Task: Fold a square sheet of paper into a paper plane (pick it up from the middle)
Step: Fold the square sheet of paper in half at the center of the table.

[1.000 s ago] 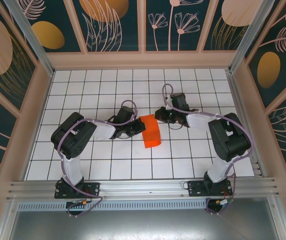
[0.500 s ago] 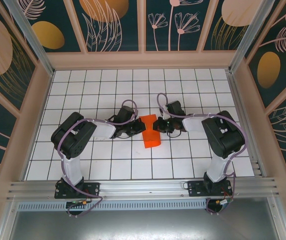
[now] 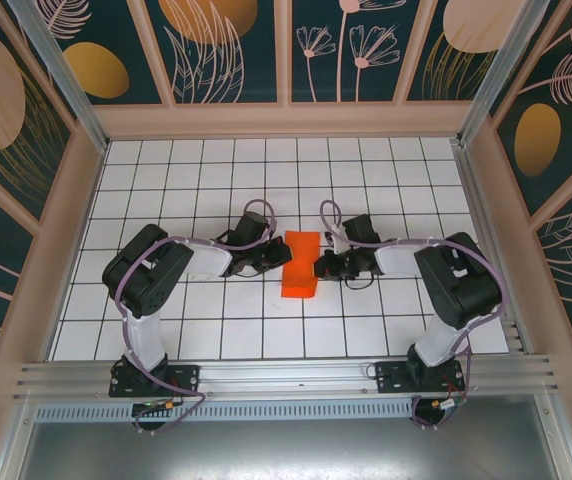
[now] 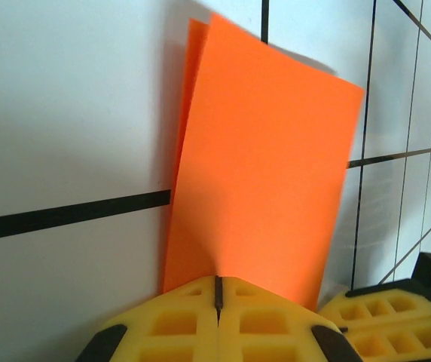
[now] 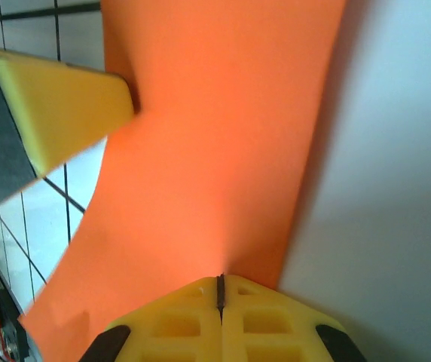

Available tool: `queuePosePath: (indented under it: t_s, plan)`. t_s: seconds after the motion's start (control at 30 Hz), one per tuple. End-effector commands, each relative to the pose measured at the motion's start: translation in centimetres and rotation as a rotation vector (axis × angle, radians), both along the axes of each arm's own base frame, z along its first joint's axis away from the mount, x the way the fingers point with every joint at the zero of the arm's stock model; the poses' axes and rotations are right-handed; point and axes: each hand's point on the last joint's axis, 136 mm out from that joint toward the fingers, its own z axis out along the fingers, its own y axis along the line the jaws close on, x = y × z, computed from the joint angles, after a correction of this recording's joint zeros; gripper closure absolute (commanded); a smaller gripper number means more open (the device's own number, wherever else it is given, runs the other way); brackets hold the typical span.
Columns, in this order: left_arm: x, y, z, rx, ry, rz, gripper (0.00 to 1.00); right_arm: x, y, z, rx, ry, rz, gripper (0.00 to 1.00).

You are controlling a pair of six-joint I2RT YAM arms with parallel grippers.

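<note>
The left gripper (image 4: 218, 292) clamped the folded square sheet of paper (image 3: 300, 268) while the closed right gripper pressed on it, over a white gridded table (image 3: 186, 170), dark floral walls (image 3: 236, 60) beyond.

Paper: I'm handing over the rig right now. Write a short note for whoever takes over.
Grips: left pincer shut on the paper at its left edge; right pincer shut empty, pressing on it near its right edge.
Where: paper is mid table, between both arms, doubled over into a narrow rectangle; the left wrist view shows two layers.
Done: apparently one fold in half.
Left: no pointed nose or wings yet; all further folds remain.
</note>
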Motion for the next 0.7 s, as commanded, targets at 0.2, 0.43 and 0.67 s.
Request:
queuePosePath:
  t_s: [0.2,0.43,0.67]
  plan:
    - [-7.3,7.5,-11.0,0.394,0.297,0.002,1.0,1.5,1.6,3.9,0.083,-0.029,0.004,1.0]
    - [-7.5,7.5,-11.1,0.386,0.306,0.006,1.0,0.8,3.4,1.6,0.062,0.02,0.053,1.0]
    - [-7.6,7.7,-11.5,0.395,0.319,0.015,1.0,-1.3,2.7,-0.3,0.022,0.077,0.085,1.0]
